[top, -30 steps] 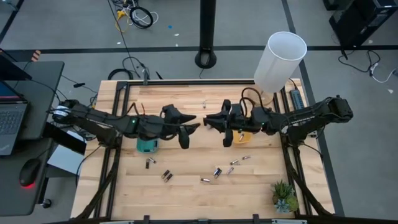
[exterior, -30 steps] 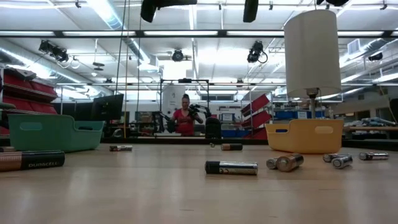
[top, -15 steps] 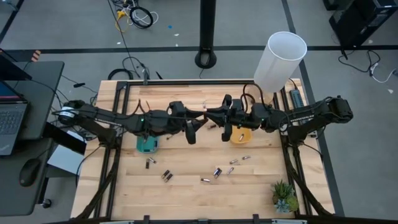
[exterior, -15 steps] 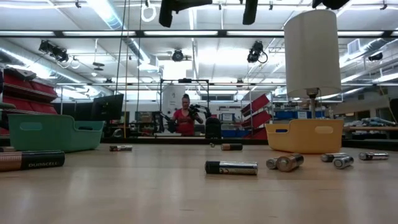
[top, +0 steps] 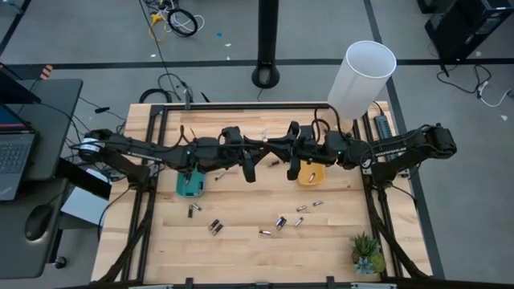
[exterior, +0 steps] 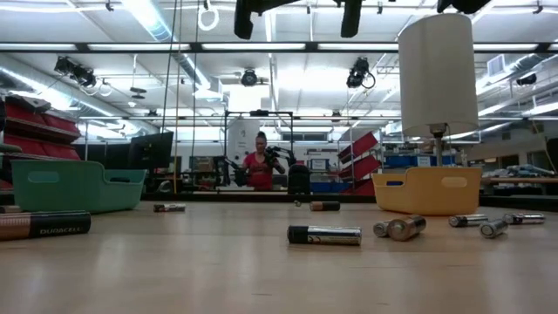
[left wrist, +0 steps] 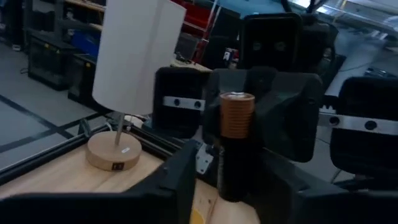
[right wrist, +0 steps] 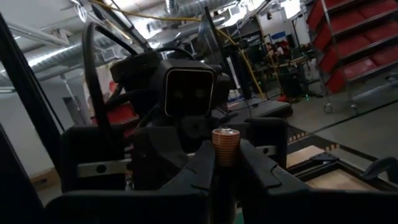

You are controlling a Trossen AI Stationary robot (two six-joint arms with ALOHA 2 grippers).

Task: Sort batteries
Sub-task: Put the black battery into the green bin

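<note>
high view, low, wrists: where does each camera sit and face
High view: above the table, looking straight down; both arms, left end effector and right end effector close together.
Low view: table-top height, level across loose batteries toward the room; arm parts at top.
Left wrist view: on left arm, facing right arm and lamp.
Right wrist view: on right arm, facing left arm.
Shared: both wrist views show the upright battery the right end effector grips.

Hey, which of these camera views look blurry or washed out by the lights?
Low view: the nearest battery at the left edge is soft, and the ceiling strip lights glare. Left wrist view: the lamp and the upright battery are blurred. Right wrist view: dim, with hazy ceiling lights. High view: even.
</note>
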